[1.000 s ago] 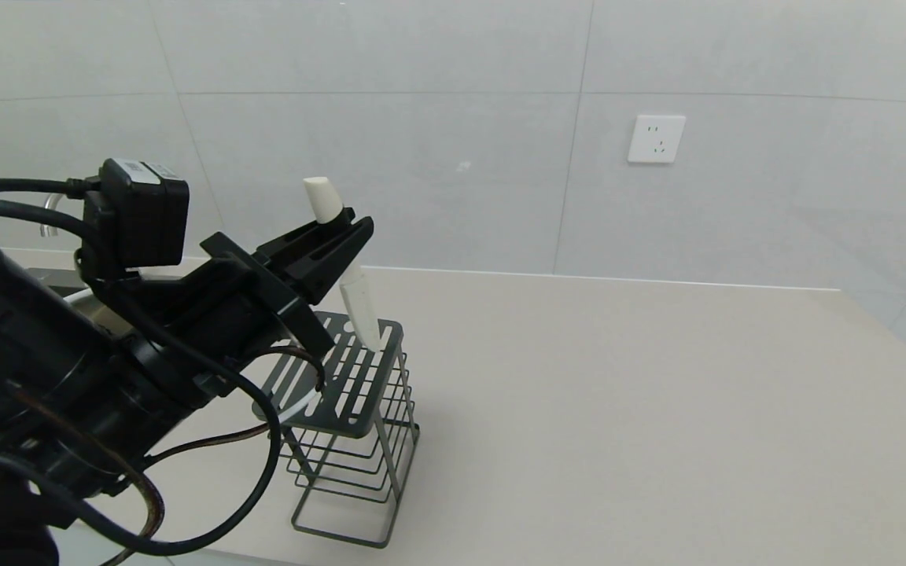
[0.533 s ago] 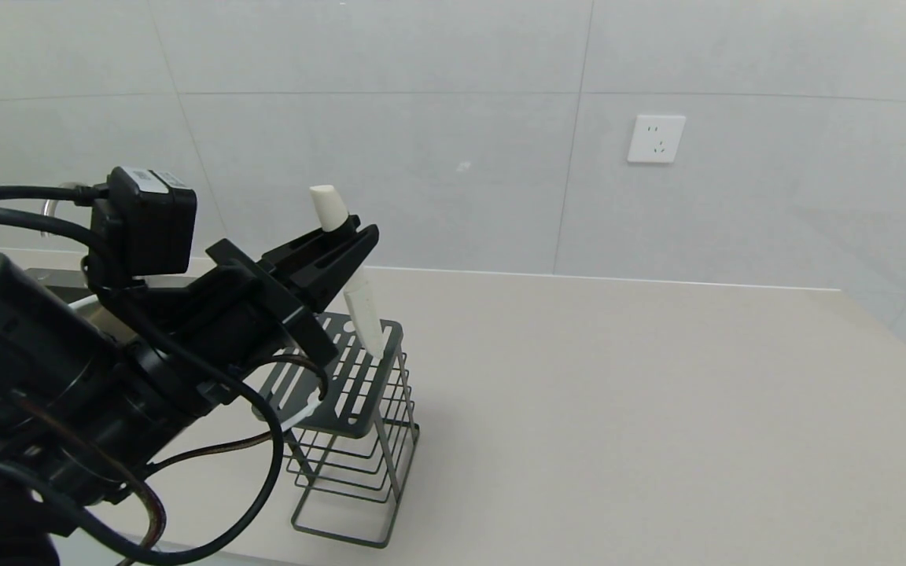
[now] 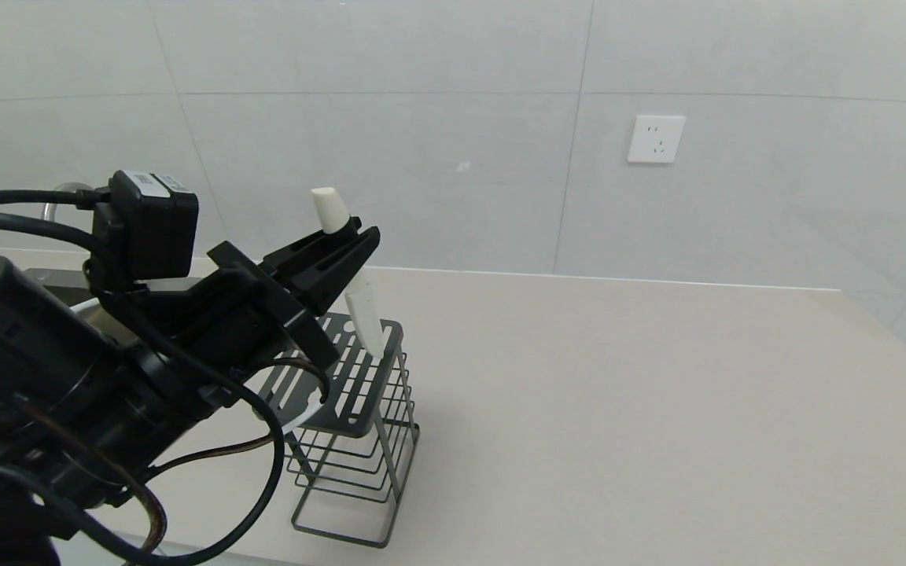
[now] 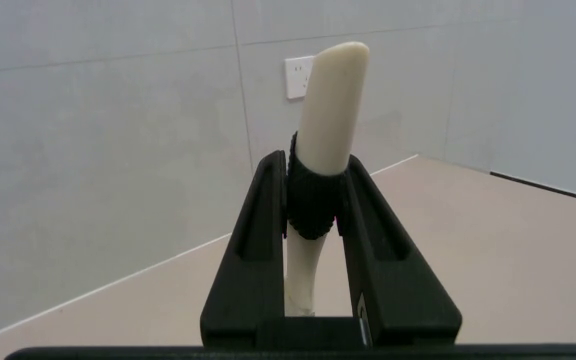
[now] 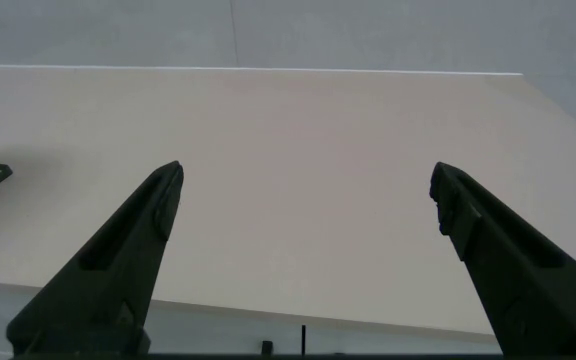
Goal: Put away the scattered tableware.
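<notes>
One white utensil [image 3: 364, 314], clamped in the left gripper [image 3: 345, 240] left of centre, reaches the slotted rack [image 3: 340, 424], not yet released.

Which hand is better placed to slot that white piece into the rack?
Left. The left hand grips the white piece right over the rack; the right hand hangs open over the counter, apart from it.

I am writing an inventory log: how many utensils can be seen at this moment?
1. A white utensil is held in the left end effector, its lower end at the slotted top of the wire rack. Others may be hidden.
</notes>
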Robot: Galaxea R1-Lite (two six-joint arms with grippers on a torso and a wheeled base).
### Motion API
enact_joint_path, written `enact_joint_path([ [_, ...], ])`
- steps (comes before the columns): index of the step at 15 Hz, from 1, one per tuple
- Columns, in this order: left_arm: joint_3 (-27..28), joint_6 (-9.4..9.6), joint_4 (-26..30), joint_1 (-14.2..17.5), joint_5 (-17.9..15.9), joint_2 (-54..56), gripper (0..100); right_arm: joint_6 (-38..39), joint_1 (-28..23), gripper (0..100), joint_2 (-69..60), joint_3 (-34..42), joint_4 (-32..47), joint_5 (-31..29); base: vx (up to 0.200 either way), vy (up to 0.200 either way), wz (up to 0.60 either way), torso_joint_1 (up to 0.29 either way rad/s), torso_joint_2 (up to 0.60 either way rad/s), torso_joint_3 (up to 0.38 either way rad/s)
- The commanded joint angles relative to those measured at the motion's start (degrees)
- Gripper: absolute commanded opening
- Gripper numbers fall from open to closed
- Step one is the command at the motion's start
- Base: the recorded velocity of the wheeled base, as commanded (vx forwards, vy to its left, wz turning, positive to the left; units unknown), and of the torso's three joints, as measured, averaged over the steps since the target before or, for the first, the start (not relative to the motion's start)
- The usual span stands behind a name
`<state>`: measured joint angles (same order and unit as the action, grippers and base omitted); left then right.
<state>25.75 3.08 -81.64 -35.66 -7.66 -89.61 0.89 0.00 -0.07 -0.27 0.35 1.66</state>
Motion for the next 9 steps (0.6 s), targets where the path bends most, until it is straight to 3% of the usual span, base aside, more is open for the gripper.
enact_joint_path([
  [1, 0.6, -0.01, -0.1, 0.0, 0.0, 0.2, 0, 0.0, 0.0, 100, 0.1, 0.0, 0.0, 0.0, 0.0, 0.0, 0.0, 0.0, 0.0, 0.0],
  [9, 0.9, -0.01, 0.0, 0.6, 0.0, 0.1, 0, 0.0, 0.0, 100, 0.1, 0.0, 0.0, 0.0, 0.0, 0.0, 0.0, 0.0, 0.0, 0.0],
])
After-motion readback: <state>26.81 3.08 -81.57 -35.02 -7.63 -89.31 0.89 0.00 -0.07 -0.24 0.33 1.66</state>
